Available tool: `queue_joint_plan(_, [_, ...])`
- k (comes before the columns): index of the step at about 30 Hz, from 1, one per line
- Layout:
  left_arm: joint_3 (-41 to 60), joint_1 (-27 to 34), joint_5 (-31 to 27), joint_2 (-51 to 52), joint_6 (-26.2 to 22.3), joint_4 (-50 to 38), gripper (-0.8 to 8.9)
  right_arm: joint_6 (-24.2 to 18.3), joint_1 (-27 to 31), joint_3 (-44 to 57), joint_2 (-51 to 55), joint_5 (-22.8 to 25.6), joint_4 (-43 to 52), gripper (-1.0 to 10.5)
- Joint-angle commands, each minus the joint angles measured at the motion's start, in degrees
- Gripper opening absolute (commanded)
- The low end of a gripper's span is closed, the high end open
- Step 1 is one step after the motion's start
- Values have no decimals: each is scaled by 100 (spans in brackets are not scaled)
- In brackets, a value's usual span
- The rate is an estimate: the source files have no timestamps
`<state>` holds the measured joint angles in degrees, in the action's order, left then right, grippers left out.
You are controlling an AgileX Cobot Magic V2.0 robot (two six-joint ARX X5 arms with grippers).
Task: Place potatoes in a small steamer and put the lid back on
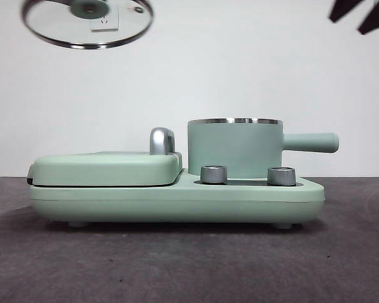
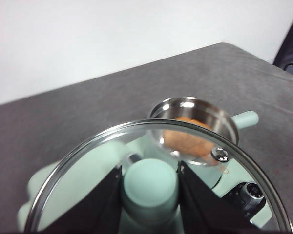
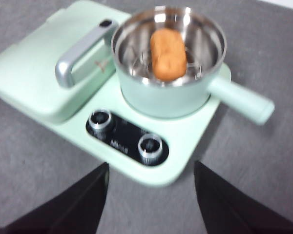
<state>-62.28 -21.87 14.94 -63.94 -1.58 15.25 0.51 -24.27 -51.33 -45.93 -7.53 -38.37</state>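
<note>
High to the left of the small steamer (image 1: 235, 148), the left gripper (image 2: 149, 183) holds the lid (image 1: 87, 23) in the air, its black jaws clamped on either side of the mint-green knob (image 2: 150, 187); the glass disc hangs tilted and well clear of the pot, out over the closed griddle cover (image 1: 107, 167) with its chrome handle (image 1: 162, 141). The small steamer stands on the mint-green cooker base (image 1: 177, 199), just right of that cover and behind the two steel dials (image 1: 213, 174), its straight side handle (image 1: 311, 142) pointing away from the cover. The potatoes (image 3: 168, 53), a single orange-brown lump, already lie inside the pot on its steel bottom, so by the look of things only the lid is left to place. The right gripper (image 3: 151, 195) hovers above and in front of the small steamer with jaws spread apart and nothing between them, showing in the front view as dark tips high to the pot's right.

The risk now lies in the descent. A lid brought down while tilted or off-centre could catch the steel rim, sit crooked or slide off. The grip is on a small smooth knob, so a knock against the rim might twist the glass loose.
</note>
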Motion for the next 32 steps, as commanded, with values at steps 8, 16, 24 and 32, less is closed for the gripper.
queue_joint_plan(8, [-516, -546, 37, -1145, -299, -621, 15, 393, -24, 162, 684, 48, -553, 265])
queue_joint_plan(16, [-1744, -848, 37, -2455, -538, -586, 15, 376, -24, 162, 673, 48, -809, 265])
queue_joint_plan(24, [-2653, -1147, 33, -3497, -942, -699, 15, 356, -24, 162, 673, 44, -813, 265])
queue_joint_plan(32, [-3095, -1392, -70, -4166, -1244, -1095, 15, 356, -24, 162, 673, 42, -887, 265])
